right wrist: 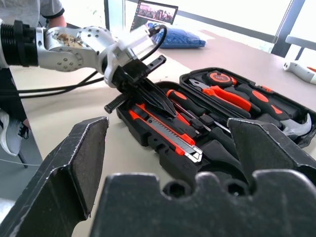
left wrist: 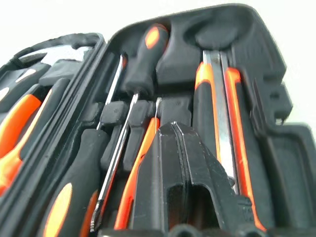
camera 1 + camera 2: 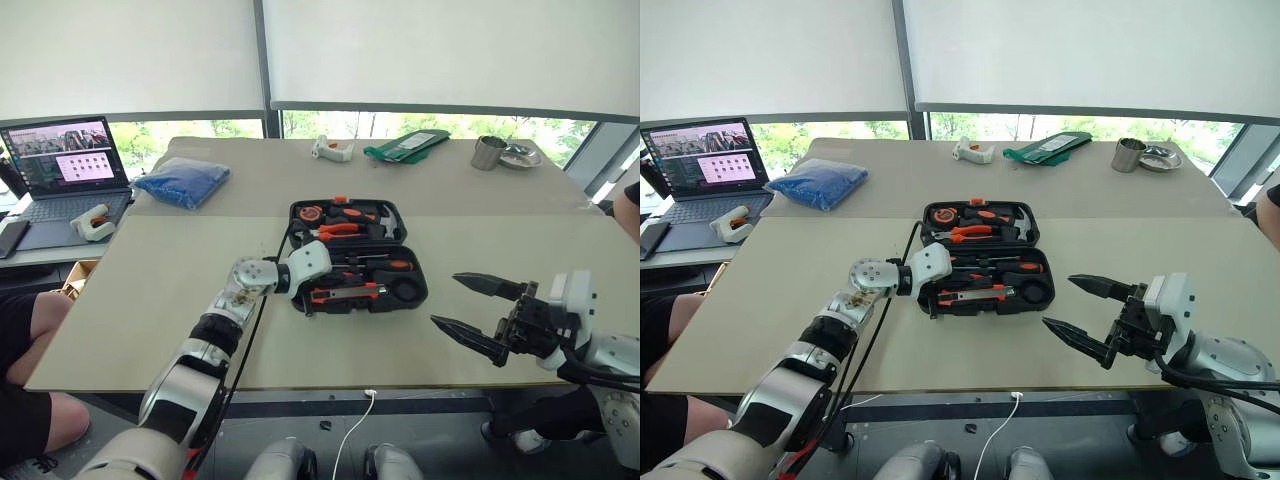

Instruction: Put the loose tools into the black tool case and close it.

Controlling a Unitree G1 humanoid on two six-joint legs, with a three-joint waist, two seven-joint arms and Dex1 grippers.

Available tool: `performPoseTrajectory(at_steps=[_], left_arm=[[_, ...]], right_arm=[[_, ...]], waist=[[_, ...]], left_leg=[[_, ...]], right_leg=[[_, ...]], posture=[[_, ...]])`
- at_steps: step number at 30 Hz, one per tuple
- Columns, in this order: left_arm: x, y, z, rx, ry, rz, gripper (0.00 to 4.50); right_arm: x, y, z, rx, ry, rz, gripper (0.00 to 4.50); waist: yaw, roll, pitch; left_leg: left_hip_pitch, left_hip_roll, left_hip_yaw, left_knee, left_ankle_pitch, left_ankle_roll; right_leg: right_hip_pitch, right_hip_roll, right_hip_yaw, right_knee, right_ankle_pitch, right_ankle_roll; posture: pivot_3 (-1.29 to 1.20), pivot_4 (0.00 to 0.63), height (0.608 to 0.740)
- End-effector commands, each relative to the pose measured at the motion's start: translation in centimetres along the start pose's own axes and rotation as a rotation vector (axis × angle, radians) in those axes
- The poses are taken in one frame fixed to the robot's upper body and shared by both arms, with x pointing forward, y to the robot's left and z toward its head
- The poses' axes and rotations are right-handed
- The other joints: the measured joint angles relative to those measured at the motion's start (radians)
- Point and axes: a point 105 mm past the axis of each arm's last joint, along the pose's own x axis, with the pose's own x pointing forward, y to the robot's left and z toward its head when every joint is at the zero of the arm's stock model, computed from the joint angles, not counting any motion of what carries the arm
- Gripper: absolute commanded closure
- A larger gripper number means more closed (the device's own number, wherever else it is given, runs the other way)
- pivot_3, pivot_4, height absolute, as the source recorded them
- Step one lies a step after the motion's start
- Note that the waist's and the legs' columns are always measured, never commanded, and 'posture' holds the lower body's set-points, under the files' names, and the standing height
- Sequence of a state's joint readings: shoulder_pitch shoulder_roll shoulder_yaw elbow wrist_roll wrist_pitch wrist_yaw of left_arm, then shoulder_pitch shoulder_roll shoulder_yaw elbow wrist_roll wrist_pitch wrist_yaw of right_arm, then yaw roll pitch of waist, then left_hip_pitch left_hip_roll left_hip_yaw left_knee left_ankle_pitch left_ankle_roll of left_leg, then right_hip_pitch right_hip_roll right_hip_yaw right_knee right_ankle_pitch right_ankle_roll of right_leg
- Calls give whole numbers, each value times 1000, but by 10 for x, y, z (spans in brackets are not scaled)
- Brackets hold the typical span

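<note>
The left gripper (image 1: 148,86), shut and empty, sits inside the open black tool case (image 3: 350,255) over its near half, while the wide-open, empty right gripper (image 3: 478,313) waits off the case's right.

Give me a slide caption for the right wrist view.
Shut left gripper pressing into the open black tool case beside the utility knife.

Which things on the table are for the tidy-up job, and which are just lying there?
For the job:
- black moulded-plastic tool case, lying open
- slim orange-and-black screwdrivers in it
- orange-black utility knife in it
- shut left gripper, over the case

Just lying about:
- blue bag
- open laptop
- green pouch
- metal cup
- small metal dish
</note>
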State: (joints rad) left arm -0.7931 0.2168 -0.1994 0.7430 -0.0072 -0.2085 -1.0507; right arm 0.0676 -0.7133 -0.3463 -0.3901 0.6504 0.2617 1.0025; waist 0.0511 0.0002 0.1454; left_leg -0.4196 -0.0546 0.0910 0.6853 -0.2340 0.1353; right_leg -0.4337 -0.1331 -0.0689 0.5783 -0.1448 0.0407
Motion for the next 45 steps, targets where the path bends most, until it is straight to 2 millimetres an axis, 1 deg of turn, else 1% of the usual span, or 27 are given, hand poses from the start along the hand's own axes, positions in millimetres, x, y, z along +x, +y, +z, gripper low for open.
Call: performPoseTrajectory(at_steps=[1, 2, 5, 7, 9, 11, 13, 15, 19, 22, 24, 26, 28, 29, 30, 32, 34, 35, 36, 37, 39, 40, 42, 43, 44, 45], left_arm=[[-1, 3, 28, 16, -128, -4, 4483], [-1, 1, 28, 18, -131, -22, 4483], [2, -8, 24, 35, -104, -70, 4483], [4, -13, 16, 58, -57, -94, 4483], [7, -14, 8, 53, -6, -90, 4483], [10, -15, 4, 55, 22, -96, 4483], [11, -16, -1, 62, 63, -104, 4483], [12, -17, -8, 61, 117, -106, 4483], [13, -16, -28, -38, 246, -84, 4483], [11, -29, -47, -154, 353, -134, 4483], [8, -36, -57, -192, 405, -151, 4483], [10, -39, -56, -181, 383, -153, 4483], [13, -39, -45, -150, 300, -150, 4483], [14, -37, -39, -142, 256, -144, 4483], [14, -33, -25, -135, 162, -127, 4483], [10, -24, 2, -95, -18, -102, 3983], [-1, -19, 24, -40, -156, -106, 3552], [-8, -18, 33, -15, -214, -110, 3107], [-16, -16, 40, 0, -267, -121, 2813], [-24, -15, 46, 9, -302, -134, 2352], [-43, -18, 54, 44, -359, -172, 1648], [-53, -18, 56, 59, -369, -176, 1297], [-66, -19, 61, 72, -383, -184, 578], [-80, -20, 63, 75, -407, -181, 165], [-94, -24, 62, 68, -398, -190, 33], [-105, -29, 59, 65, -376, -203, 33]], right_arm=[[1, 2, 10, -38, -36, 11, 0], [1, 3, 10, -37, -36, 11, 0], [0, 4, 9, -34, -37, 11, 0], [1, 4, 8, -33, -38, 10, 0], [1, 5, 8, -31, -38, 9, 0], [0, 5, 8, -29, -38, 7, 0], [0, 6, 8, -26, -37, 5, 0], [-1, 7, 7, -23, -34, 0, 0], [-3, 8, 5, -14, -20, -9, 0], [-3, 8, 5, -9, -19, -12, 0], [-4, 8, 5, -8, -19, -14, 0], [-4, 7, 6, -11, -21, -20, 0], [-5, 6, 8, -20, -20, -33, 0], [-7, 5, 8, -23, -21, -45, 0], [-12, 3, 11, -28, -22, -69, 0], [-24, 0, 14, -38, -22, -125, 0], [-40, -3, 17, -50, -11, -191, 0], [-49, -4, 17, -55, -3, -224, 0], [-59, -5, 17, -63, 12, -264, 0], [-70, -6, 16, -70, 27, -300, 0], [-96, -6, 9, -75, 66, -392, 0], [-111, -6, 5, -82, 93, -450, 0], [-131, -5, -1, -91, 127, -520, 0], [-149, -4, -5, -88, 147, -590, 0], [-166, -1, -10, -92, 173, -659, 0], [-180, 3, -14, -84, 195, -711, 0]], waist=[[0, -1, 0], [-1, -1, 1], [-4, -1, 1], [-4, -2, 1], [-3, -2, 1], [-2, -2, 1], [-2, -2, 2], [-1, -2, 2], [1, -2, 2], [0, -3, 1], [-2, -2, 1], [-4, -2, 0], [-5, -2, 0], [-5, -2, 0], [-5, -2, 0], [-1, -2, 0], [-1, -2, 0], [-2, -3, 1], [-1, -3, 0], [0, -3, 1], [-1, -3, 1], [-1, -3, 1], [-2, -3, 1], [-4, -3, 1], [-7, -3, 1], [-9, -2, 1]], left_leg=[[-4, -1, 0, 0, 1, -2], [-8, -1, 1, 0, 4, -8], [-11, -2, 2, 0, 3, -8], [-11, -2, 1, 0, 3, -8], [-11, -2, 1, 0, 2, -6], [-11, -2, 1, 0, -3, 1], [-8, -2, 1, 1, -3, 1], [-5, -1, 1, 1, -3, 2], [-3, -1, 1, 1, -3, 2], [-2, -1, 1, 1, -3, 2], [1, -1, 1, 1, -3, 2], [6, 0, 0, 1, -3, 2], [7, 0, 0, 0, -4, 2], [7, 0, 0, 0, -4, 2], [7, 0, 0, 0, -4, 2], [7, 0, 0, -1, -4, 2], [4, 0, 0, -2, -4, 2], [3, 0, 0, -2, -4, 2], [2, -1, 2, -3, -3, 1], [-2, -1, 2, -4, -3, 0], [-7, -1, 2, -4, 2, -10], [-7, -1, 2, -5, 2, -10], [-7, -1, 2, -6, 1, -11], [-6, -1, 1, -6, 1, -11], [-5, -1, 1, -6, 0, -9], [-5, -1, 2, -6, -3, -3]], right_leg=[[-4, 0, 0, 0, 3, -5], [-6, -1, 0, 0, 4, -5], [-7, -1, -1, 0, 5, -6], [-7, -1, -2, 0, 4, -6], [-6, -2, -2, -1, 4, -6], [-6, -2, -2, -1, 4, -5], [-6, -2, -2, -1, 3, -4], [-4, -2, -2, -1, -1, 2], [-2, -2, -2, -1, 0, 3], [-1, -2, -2, -1, 0, 4], [3, -2, -2, -1, 0, 4], [9, -1, -2, -1, -1, 4], [10, -1, 0, -1, -5, -1], [10, -1, 0, -1, -5, -1], [10, -1, 1, -1, -5, -1], [9, -1, 1, -1, -6, -1], [5, -2, 1, -1, -6, -1], [3, -2, 1, -1, -4, 2], [1, -2, 1, -1, -3, 2], [-4, -2, 0, -1, 0, -3], [-6, -2, 0, 0, 1, -6], [-6, -2, 0, 0, 1, -6], [-6, -2, -1, -1, 0, -7], [-5, -2, -1, -1, 0, -7], [-5, -1, -1, -1, 0, -6], [-6, -1, 0, -2, -3, -3]], posture=[[0, 150, 740], [0, 150, 740], [0, 150, 740], [0, 150, 740], [0, 150, 740], [0, 150, 740], [0, 150, 740], [0, 150, 740], [0, 150, 740], [0, 150, 740], [0, 150, 740], [0, 150, 740], [0, 150, 740], [0, 150, 740], [0, 150, 740], [0, 150, 740], [0, 150, 740], [0, 150, 740], [0, 150, 740], [0, 150, 740], [0, 150, 740], [0, 150, 740], [0, 150, 740], [0, 150, 740], [0, 150, 740], [0, 150, 740]])
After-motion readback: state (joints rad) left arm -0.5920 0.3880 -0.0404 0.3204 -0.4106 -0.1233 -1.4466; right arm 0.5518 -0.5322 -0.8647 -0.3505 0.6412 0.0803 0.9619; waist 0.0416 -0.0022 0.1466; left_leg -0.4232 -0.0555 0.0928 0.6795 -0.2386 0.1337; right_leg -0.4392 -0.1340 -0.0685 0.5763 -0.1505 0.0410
